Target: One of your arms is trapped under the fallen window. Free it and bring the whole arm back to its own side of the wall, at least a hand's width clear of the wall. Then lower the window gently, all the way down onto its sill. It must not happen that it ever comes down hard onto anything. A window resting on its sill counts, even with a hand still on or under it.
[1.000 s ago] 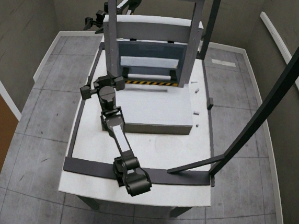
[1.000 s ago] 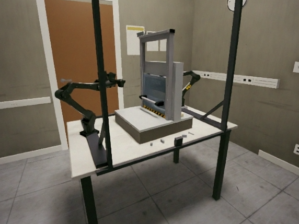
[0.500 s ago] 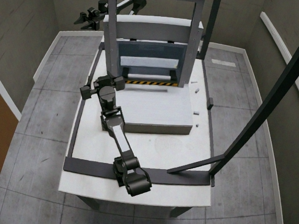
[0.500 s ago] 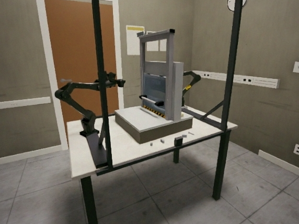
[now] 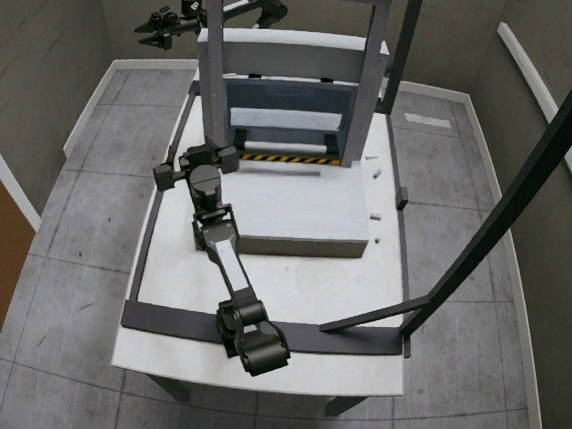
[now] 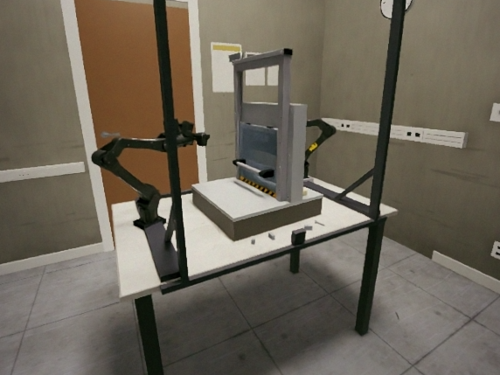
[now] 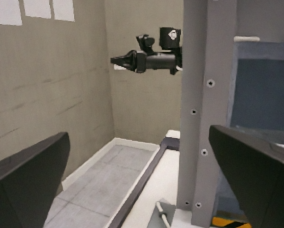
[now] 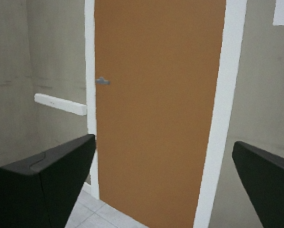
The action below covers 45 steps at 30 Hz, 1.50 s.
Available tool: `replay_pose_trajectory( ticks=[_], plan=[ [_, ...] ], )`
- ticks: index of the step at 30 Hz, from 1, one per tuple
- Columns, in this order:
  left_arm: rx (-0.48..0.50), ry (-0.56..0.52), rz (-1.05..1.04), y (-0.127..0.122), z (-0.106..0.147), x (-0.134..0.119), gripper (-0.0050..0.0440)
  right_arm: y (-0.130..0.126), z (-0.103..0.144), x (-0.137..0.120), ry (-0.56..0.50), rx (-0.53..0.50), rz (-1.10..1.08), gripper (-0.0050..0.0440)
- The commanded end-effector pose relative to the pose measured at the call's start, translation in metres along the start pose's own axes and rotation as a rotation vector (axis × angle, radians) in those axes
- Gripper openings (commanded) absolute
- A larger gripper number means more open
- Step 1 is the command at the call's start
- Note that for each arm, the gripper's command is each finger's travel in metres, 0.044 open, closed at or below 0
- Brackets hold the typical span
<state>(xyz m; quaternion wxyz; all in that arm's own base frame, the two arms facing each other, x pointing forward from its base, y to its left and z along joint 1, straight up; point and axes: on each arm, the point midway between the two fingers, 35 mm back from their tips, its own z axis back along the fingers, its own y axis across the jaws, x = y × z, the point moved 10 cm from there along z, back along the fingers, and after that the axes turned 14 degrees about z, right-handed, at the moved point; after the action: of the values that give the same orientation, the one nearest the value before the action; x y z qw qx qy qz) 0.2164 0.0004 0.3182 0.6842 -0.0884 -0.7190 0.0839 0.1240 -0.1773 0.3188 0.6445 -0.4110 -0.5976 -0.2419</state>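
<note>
The grey window frame point(image 5: 295, 66) stands on a raised grey platform point(image 5: 300, 206). Its blue-grey sash point(image 5: 290, 108) sits low, with the black handles just above the yellow-black striped sill point(image 5: 290, 159); I cannot tell if they touch. My left gripper point(image 5: 196, 163) is open and empty on the near side, beside the frame's left post point(image 7: 200, 115). My right gripper point(image 5: 152, 31) is open and empty in the air behind the wall, out past its left edge. It also shows in the left wrist view point(image 7: 125, 61). In the side view the left gripper point(image 6: 203, 138) hovers short of the sash point(image 6: 258, 149).
Dark cell posts point(image 5: 500, 221) and a brace rise at the right. Small grey bits point(image 5: 375, 173) and a dark block point(image 5: 401, 198) lie on the table right of the platform. The right wrist view faces an orange door point(image 8: 155, 115).
</note>
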Motion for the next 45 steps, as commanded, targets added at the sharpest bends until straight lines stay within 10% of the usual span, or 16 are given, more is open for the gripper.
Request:
replay_pose_trajectory(
  ticks=[1,23,45],
  plan=[
    [-0.001,-0.039,-0.003,-0.002,0.002,0.012,0.04,-0.03,0.001,0.001,0.006,-0.124,0.008,0.04],
    [-0.001,-0.039,-0.003,-0.002,0.002,0.012,0.04,-0.126,0.039,-0.021,0.125,-0.601,0.038,0.04],
    [-0.009,-0.016,-0.003,-0.001,0.0,0.007,0.04,-0.136,0.05,-0.02,0.136,-0.676,0.045,0.04]
  ],
)
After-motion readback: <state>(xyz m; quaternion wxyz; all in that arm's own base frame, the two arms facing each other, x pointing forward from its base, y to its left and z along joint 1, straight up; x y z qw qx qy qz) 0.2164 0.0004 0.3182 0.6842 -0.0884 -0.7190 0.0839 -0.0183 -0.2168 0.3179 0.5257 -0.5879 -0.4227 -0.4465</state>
